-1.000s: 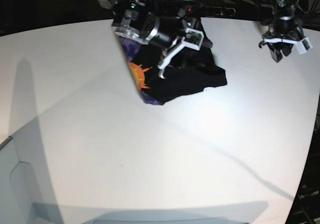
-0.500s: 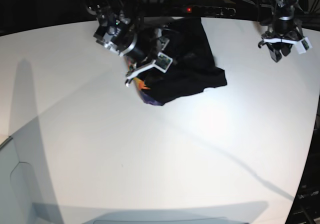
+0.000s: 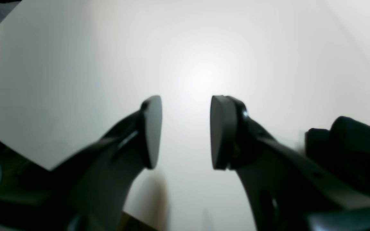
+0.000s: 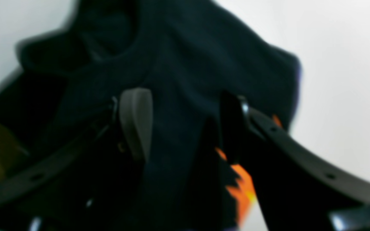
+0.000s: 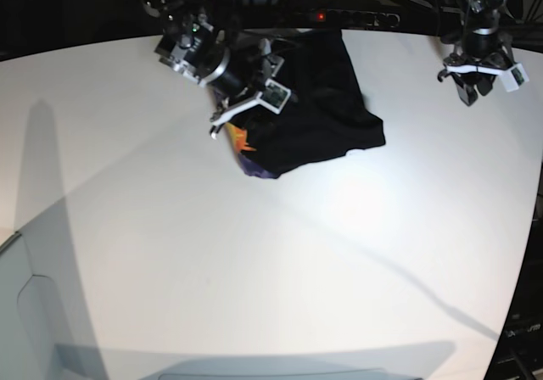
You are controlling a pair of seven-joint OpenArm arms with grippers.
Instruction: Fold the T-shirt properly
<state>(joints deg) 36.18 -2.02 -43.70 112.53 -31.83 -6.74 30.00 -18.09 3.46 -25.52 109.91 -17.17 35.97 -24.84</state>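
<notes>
- The shirt (image 5: 318, 108) lies bunched at the upper middle of the table (image 5: 254, 261), far from flat, so I judge the folding barely begun.
- My right pincer (image 5: 246, 113) hangs over the shirt's left edge by the orange print (image 4: 241, 186), jaws parted, cloth between but not clenched.
- My left pincer (image 5: 479, 81) waits upper right over bare table, released, holding nothing.

No legible text, labels, brands or numbers in any view. T-shirt (image 5: 327, 113) print, at 9 o'clock of the cloth, shows orange and purple shapes only; no lettering discernible.
</notes>
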